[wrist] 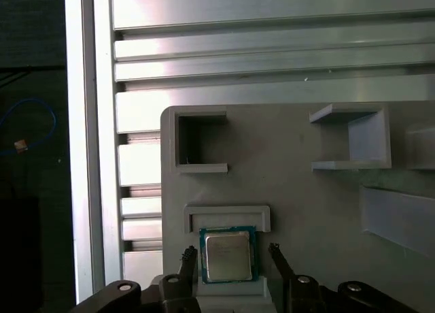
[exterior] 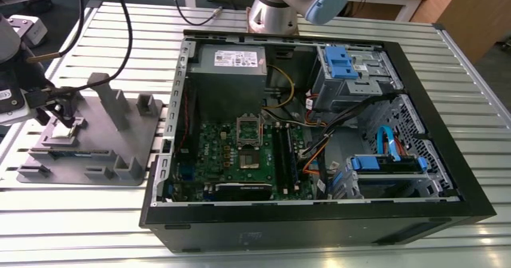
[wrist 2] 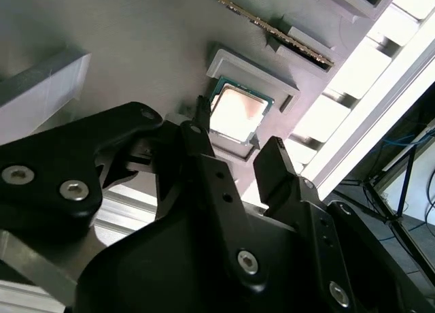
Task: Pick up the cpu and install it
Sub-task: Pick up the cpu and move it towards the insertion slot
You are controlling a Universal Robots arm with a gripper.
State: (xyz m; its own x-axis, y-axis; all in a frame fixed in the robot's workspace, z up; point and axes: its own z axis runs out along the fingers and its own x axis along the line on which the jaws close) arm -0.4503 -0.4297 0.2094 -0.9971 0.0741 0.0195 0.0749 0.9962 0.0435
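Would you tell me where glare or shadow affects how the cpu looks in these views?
Second wrist view: glare washes the cpu top almost white. First wrist view: it reads even grey, but the table slats blow out. Exterior view: the case interior lies in shade.

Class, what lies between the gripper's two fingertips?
The cpu, seated in the grey fixture, lies between the fingertips of the gripper, as the first wrist view shows.
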